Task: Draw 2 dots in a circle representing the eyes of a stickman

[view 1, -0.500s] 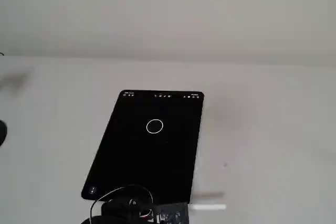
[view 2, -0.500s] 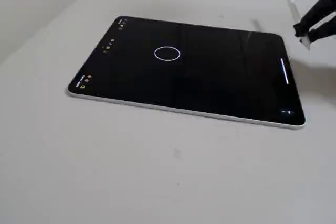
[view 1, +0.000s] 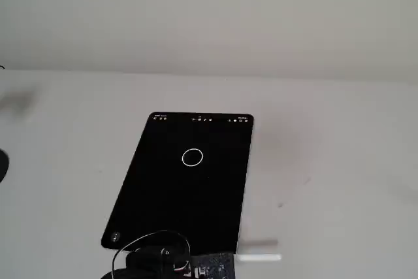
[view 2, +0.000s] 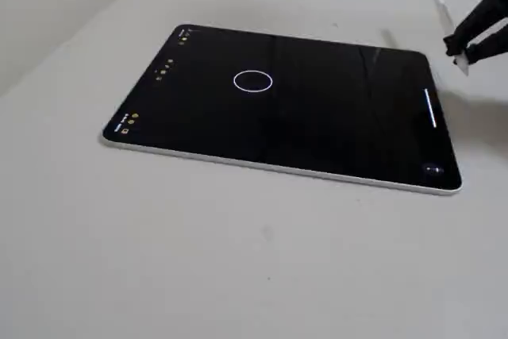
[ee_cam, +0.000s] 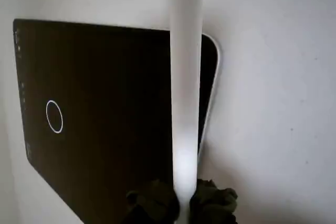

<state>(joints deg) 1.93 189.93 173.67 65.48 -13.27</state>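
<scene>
The tablet (view 1: 186,181) lies flat on the pale table (view 1: 326,161), with bare table on every side of it: in a fixed view a wide strip runs between its far short edge and the wall (view 1: 209,17), and open surface flanks both long edges. Its long axis runs away from the arm's base toward that wall, skewed a little so the near end sits further left than the far end in that view; the row of small toolbar icons (view 1: 202,119) lines the far short edge. In another fixed view the tablet (view 2: 278,105) shows its long axis running left to right, with plenty of clear table in front of its near long edge.

The circle (view 1: 192,157) sits on the black screen in the half of the tablet nearer the toolbar, roughly midway between the two long edges. It shows too in another fixed view (view 2: 253,80) and in the wrist view (ee_cam: 54,116). No dots can be made out inside it.

The arm's dark body (view 1: 163,262) is low at the tablet's near short edge. The gripper (ee_cam: 184,203) is closed around a white stylus (ee_cam: 185,93), which stretches from the jaws across the tablet's corner region; the stylus and its dark holder (view 2: 476,33) hang beyond the tablet's right short edge, off the screen
</scene>
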